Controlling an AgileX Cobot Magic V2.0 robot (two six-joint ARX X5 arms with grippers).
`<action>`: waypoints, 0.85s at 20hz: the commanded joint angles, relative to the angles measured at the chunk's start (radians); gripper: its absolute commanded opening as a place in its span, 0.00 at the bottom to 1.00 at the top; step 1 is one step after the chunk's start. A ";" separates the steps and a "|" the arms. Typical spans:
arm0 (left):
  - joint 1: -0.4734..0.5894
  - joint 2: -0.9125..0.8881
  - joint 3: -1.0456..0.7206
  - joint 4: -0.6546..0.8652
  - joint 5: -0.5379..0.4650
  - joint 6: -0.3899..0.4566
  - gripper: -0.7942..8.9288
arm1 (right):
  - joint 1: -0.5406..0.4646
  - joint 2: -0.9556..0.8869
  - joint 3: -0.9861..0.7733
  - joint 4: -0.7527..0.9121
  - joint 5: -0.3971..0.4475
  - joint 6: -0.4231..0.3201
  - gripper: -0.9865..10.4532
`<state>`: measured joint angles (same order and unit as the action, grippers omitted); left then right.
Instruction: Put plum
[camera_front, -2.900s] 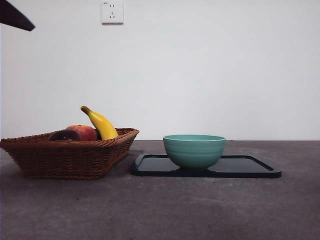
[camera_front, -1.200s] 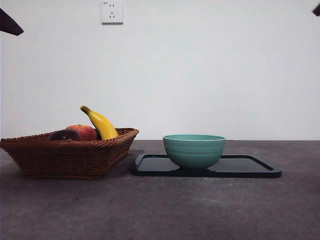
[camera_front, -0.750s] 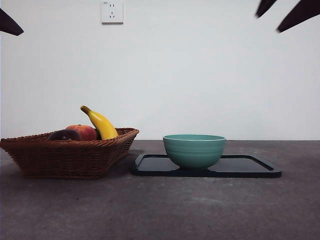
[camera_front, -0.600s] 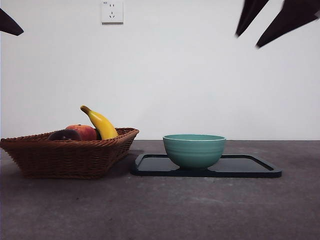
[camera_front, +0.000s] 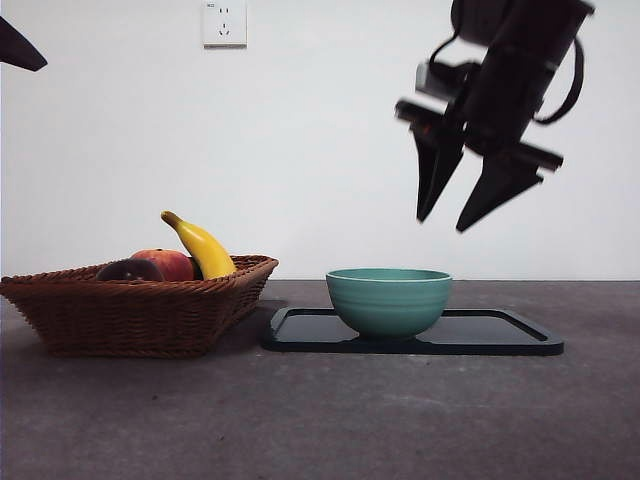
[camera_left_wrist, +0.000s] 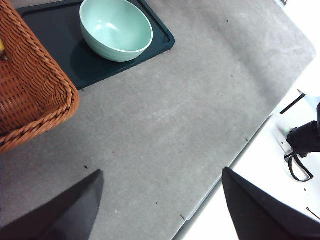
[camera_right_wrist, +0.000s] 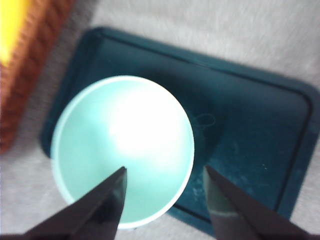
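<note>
The plum (camera_front: 128, 270), dark and nearly black, lies in the wicker basket (camera_front: 130, 318) at the left, beside a red-orange fruit (camera_front: 170, 264) and a yellow banana (camera_front: 203, 248). My right gripper (camera_front: 442, 225) hangs open and empty in the air above the right side of the teal bowl (camera_front: 388, 300). In the right wrist view the bowl (camera_right_wrist: 122, 150) lies below that gripper (camera_right_wrist: 164, 170). My left gripper (camera_left_wrist: 161, 172) is open and empty, high over bare table, and shows only as a black tip (camera_front: 18, 47) at the top left corner.
The bowl stands on a dark tray (camera_front: 500, 336) to the right of the basket. The table's edge (camera_left_wrist: 235, 160) runs close by the left gripper. A wall socket (camera_front: 224, 24) sits on the white back wall.
The right arm has come down from the top right corner and to the left, and now hangs over the bowl. The fruit, the basket and the left arm have not moved.
</note>
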<state>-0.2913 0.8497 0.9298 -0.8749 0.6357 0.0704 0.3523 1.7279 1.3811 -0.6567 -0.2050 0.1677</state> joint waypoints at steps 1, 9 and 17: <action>-0.004 0.005 0.012 0.008 0.009 0.020 0.47 | 0.003 0.060 0.024 0.023 0.005 -0.012 0.30; -0.004 0.005 0.012 0.007 0.009 0.020 0.47 | 0.004 0.182 0.024 0.066 0.020 -0.015 0.30; -0.004 0.005 0.012 0.007 0.009 0.020 0.47 | 0.005 0.182 0.026 0.103 0.030 -0.016 0.09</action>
<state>-0.2913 0.8497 0.9298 -0.8749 0.6357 0.0715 0.3527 1.8969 1.3815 -0.5606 -0.1787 0.1608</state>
